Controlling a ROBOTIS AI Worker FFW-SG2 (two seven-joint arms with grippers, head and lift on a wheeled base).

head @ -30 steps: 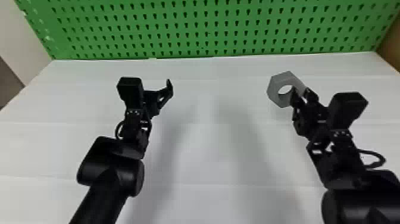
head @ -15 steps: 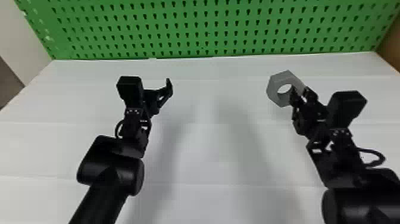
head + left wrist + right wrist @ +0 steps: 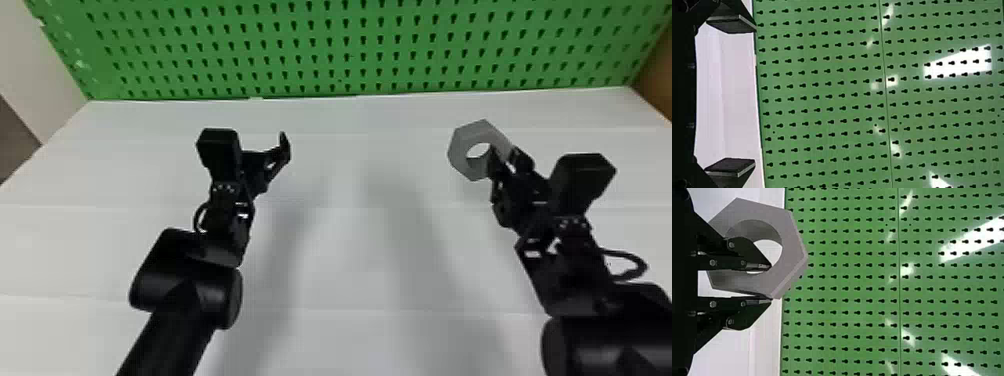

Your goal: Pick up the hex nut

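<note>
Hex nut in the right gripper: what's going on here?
The right gripper has the hex nut pinched by its ring, one finger through the hole and the other against the outside. The nut looks to be held above the white table. The left gripper is open and empty, off to the left.

A white work surface (image 3: pixel 345 270) spreads out flat, crossed by faint seams and soft grey shadows
</note>
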